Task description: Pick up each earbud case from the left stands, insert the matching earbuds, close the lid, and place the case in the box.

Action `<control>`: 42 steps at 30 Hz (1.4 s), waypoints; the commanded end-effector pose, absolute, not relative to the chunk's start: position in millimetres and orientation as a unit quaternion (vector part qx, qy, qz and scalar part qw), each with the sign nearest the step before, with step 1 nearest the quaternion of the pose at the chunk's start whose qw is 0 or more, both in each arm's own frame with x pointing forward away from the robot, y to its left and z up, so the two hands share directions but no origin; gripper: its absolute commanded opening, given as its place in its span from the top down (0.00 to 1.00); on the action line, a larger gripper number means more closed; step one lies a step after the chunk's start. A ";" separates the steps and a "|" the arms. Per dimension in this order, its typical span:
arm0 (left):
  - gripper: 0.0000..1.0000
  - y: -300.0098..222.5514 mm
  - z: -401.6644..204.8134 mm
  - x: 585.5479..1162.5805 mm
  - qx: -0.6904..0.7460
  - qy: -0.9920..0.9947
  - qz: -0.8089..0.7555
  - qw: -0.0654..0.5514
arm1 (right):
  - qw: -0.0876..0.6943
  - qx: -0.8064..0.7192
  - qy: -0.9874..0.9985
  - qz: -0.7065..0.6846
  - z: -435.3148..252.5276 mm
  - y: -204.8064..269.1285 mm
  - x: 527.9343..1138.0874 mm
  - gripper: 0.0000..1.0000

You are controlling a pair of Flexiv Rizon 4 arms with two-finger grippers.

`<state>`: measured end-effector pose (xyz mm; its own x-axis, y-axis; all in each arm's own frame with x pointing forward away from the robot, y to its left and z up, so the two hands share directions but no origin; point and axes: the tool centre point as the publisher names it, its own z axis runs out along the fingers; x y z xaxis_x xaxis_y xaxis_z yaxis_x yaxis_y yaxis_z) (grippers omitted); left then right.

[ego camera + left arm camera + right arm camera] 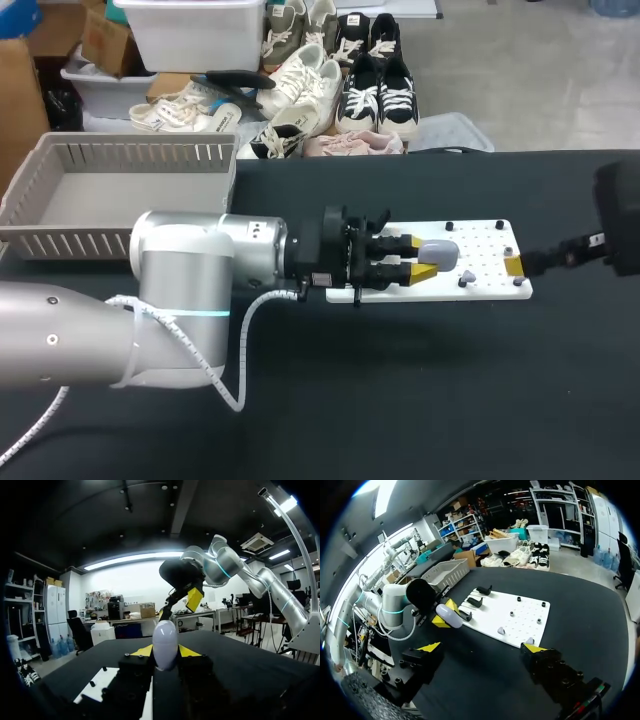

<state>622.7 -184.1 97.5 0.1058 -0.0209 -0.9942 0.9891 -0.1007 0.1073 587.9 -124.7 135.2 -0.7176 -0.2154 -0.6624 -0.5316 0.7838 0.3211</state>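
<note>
My left gripper is shut on a pale grey, egg-shaped earbud case, held over the white pegboard. In the left wrist view the case stands upright between the yellow tips of my left gripper. Two small grey earbuds lie on the board near its right end. My right gripper is at the board's right edge. In the right wrist view my right gripper is open and holds nothing, with the case and an earbud ahead of it.
A grey slatted box sits at the back left of the black table. Black stands are on the board's left part, with short black pegs elsewhere on it.
</note>
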 end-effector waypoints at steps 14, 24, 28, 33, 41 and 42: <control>1.00 -183.2 94.3 622.8 0.544 0.447 -0.496 0.508 | 0.301 -0.227 0.892 0.249 142.7 -81.7 568.9 0.00; 1.00 -183.2 94.3 622.8 0.544 0.447 -0.496 0.508 | 0.280 -0.242 0.896 0.247 131.2 -57.6 571.2 0.00; 1.00 -183.2 94.3 622.8 0.544 0.447 -0.496 0.508 | 0.275 -0.238 0.898 0.248 127.5 -53.0 576.8 0.00; 1.00 -183.2 94.3 622.8 0.544 0.447 -0.496 0.508 | 0.271 -0.233 0.900 0.249 122.7 -48.9 582.3 0.00; 1.00 -183.2 94.3 622.8 0.544 0.447 -0.496 0.508 | 0.262 -0.230 0.904 0.247 114.9 -46.5 590.4 0.00; 1.00 -183.2 94.3 622.8 0.544 0.447 -0.496 0.508 | 0.262 -0.229 0.905 0.247 114.2 -46.7 591.8 0.00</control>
